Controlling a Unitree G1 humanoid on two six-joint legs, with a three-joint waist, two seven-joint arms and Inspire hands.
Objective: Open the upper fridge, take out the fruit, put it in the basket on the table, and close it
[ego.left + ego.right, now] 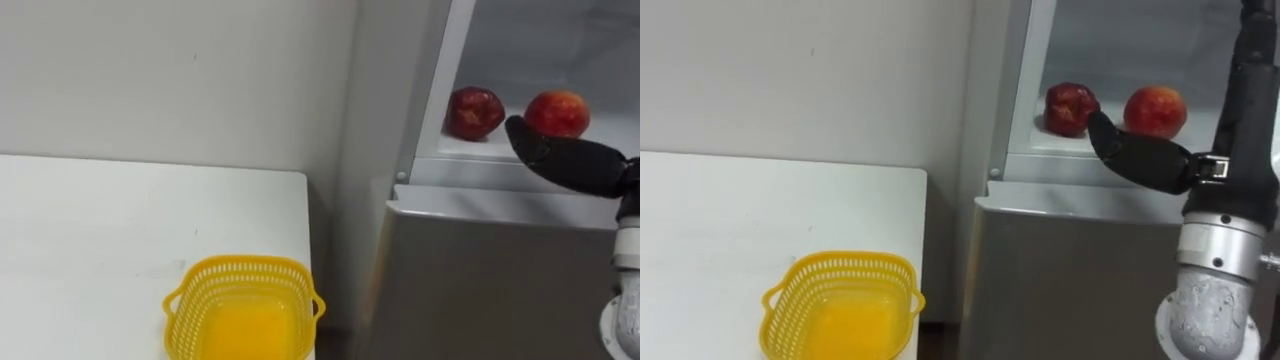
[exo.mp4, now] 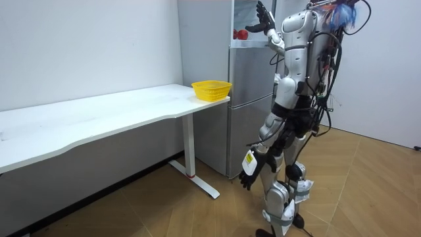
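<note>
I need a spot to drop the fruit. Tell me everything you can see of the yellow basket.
The yellow basket is small, squarish and open-topped. It looks like plastic, with latticed walls, a thicker rim, a small handle loop on either side and a solid-looking bottom. It stands upright on the white table, at the corner nearest the fridge and close to the table's edge. Nothing shows inside it, and only the tabletop touches it.
</note>
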